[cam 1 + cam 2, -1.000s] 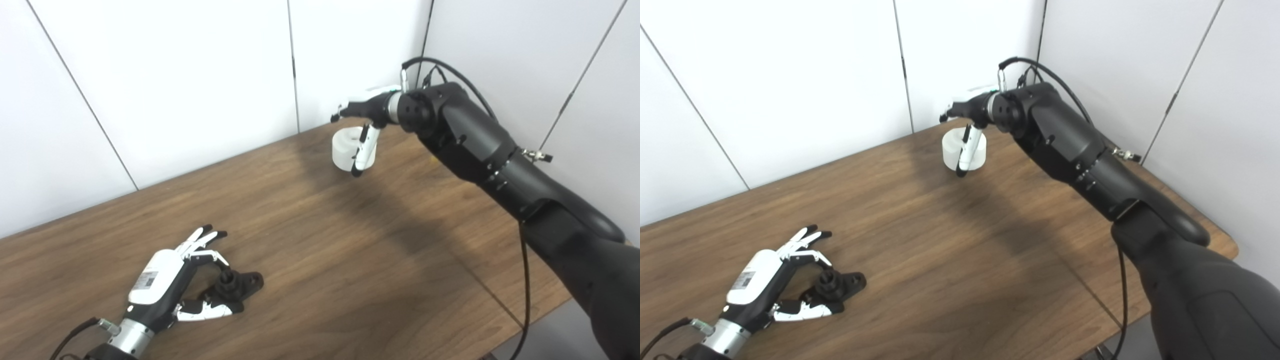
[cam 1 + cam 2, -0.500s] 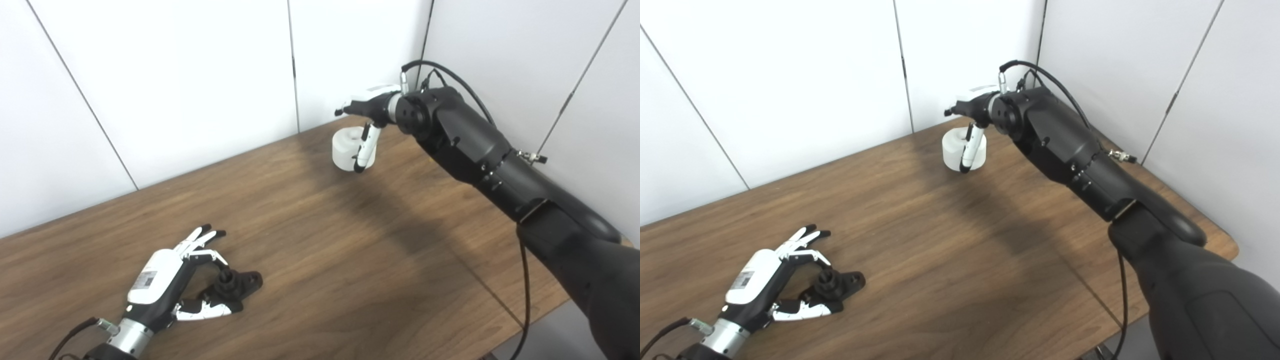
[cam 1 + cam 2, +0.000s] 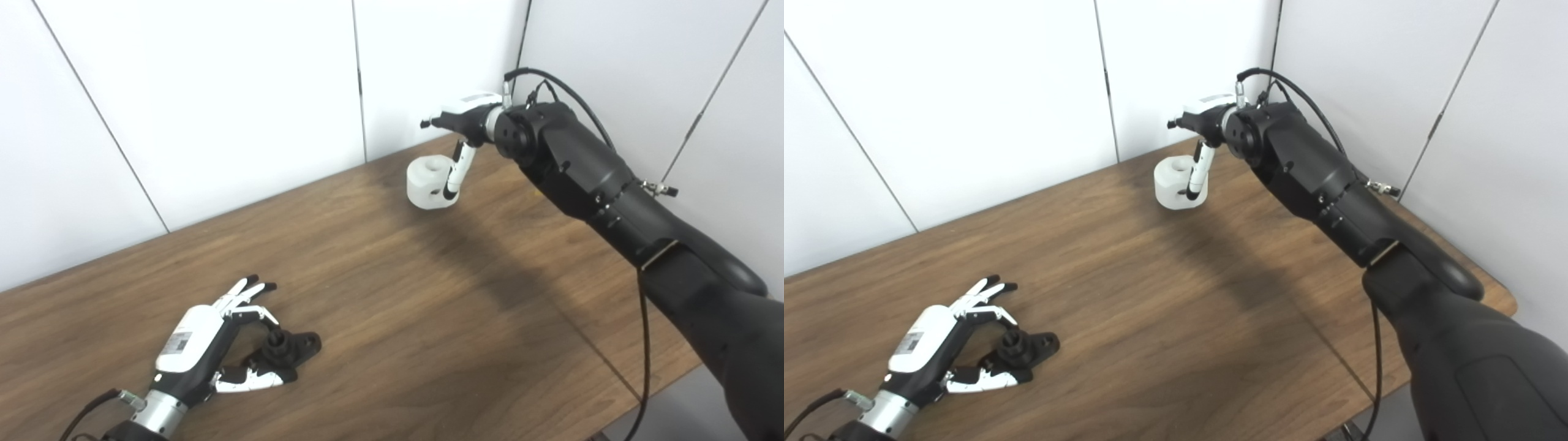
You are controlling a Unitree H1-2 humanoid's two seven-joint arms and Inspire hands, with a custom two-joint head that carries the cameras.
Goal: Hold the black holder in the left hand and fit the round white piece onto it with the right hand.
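Your left hand lay spread around the holder on the bench, while your right hand hovered open by the white piece near the far corner.

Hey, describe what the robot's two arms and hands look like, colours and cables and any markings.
Both arms are bulky matte black. The left hand has a white back bearing a small label, white fingers with black tips, and a silver wrist ring. The right hand is white and black too; a black cable loops over its wrist.
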